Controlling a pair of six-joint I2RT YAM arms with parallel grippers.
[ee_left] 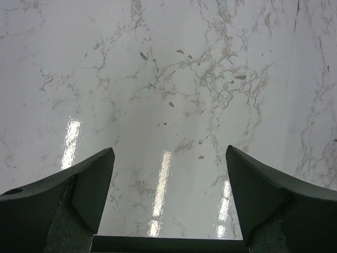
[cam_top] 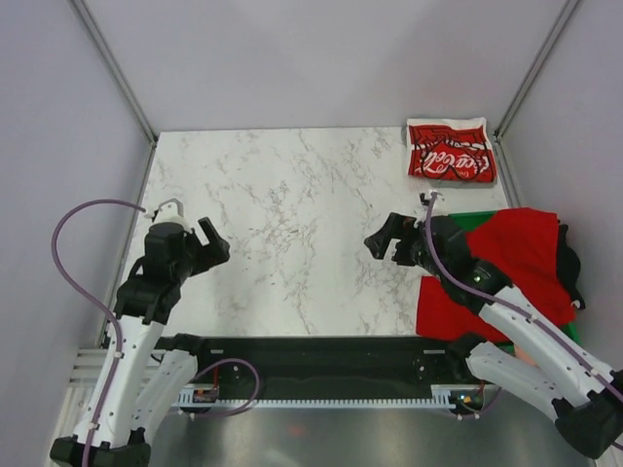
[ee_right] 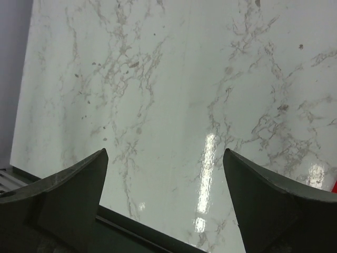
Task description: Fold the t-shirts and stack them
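A folded white t-shirt with a red panel and white script lies at the far right corner of the marble table. A loose red t-shirt hangs over the green crate at the right edge, with a black shirt beside it. My left gripper is open and empty above the table's left side. My right gripper is open and empty above the table, just left of the red t-shirt. Both wrist views show only bare marble between the fingers.
Grey walls with metal frame posts close in the table on three sides. The black base rail runs along the near edge.
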